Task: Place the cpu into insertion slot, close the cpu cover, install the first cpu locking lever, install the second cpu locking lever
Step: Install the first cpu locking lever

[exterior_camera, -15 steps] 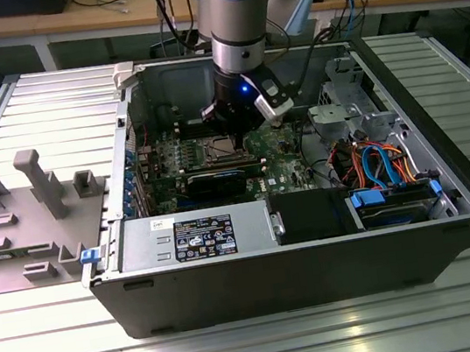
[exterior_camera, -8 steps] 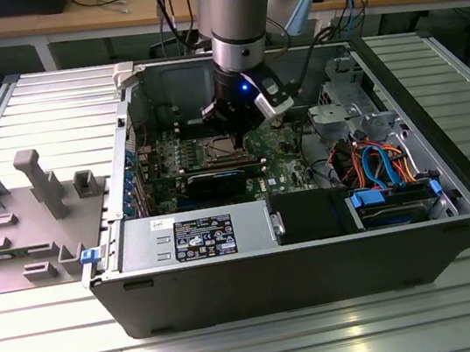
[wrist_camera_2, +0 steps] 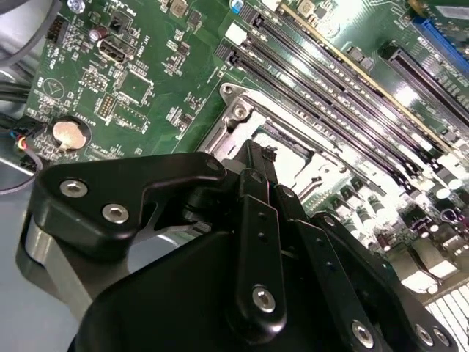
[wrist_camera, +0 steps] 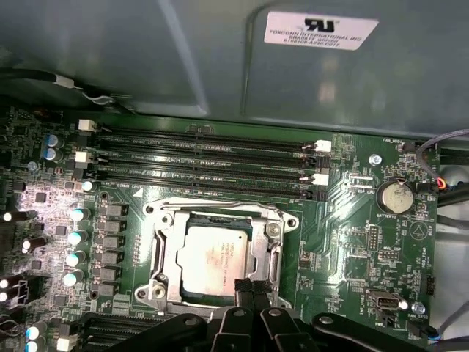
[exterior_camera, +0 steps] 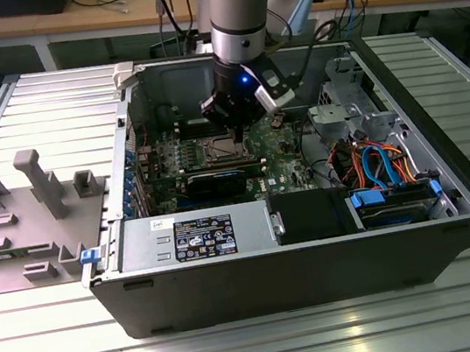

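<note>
The small square cpu (wrist_camera: 210, 258) with its silver-grey metal top lies in the silver-rimmed insertion slot (wrist_camera: 165, 253) on the green motherboard (wrist_camera: 359, 227). The black fingers (wrist_camera: 250, 290) stand together, tips at the slot's edge.

The cpu (wrist_camera: 213, 257) lies flat in the insertion slot (wrist_camera: 163, 258) of the green motherboard (wrist_camera: 344, 242), its silver-grey top framed by the cpu cover (wrist_camera: 268, 253) — the plate is down around it. The gripper (wrist_camera: 250, 287) has its black fingertips together, near the cpu's edge. Four long memory slots (wrist_camera: 205, 158) run just beside the socket; a coin battery (wrist_camera: 396, 196) sits well apart.
</note>
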### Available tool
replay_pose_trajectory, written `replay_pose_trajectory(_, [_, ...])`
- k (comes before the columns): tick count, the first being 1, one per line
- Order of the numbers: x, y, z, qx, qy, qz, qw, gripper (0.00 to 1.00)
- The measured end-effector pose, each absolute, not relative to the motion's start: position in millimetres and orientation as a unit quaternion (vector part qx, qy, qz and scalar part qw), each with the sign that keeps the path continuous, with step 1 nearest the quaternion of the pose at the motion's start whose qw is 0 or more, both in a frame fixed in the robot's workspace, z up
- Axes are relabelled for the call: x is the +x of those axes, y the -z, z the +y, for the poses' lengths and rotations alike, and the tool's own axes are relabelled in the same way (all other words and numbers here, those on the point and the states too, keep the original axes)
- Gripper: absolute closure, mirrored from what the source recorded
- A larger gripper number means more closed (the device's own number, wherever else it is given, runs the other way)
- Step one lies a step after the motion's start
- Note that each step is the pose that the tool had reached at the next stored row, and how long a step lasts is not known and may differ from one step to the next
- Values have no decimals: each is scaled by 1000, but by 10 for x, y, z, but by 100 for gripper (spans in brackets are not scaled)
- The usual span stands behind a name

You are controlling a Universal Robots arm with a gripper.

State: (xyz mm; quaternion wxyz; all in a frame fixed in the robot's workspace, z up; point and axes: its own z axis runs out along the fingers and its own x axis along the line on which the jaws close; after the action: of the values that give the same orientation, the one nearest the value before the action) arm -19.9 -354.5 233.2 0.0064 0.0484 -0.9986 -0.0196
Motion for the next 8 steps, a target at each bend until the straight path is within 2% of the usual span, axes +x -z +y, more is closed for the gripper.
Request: replay_pose_trajectory(8, [-198,-2382,-3545,48,20,-999,6,89])
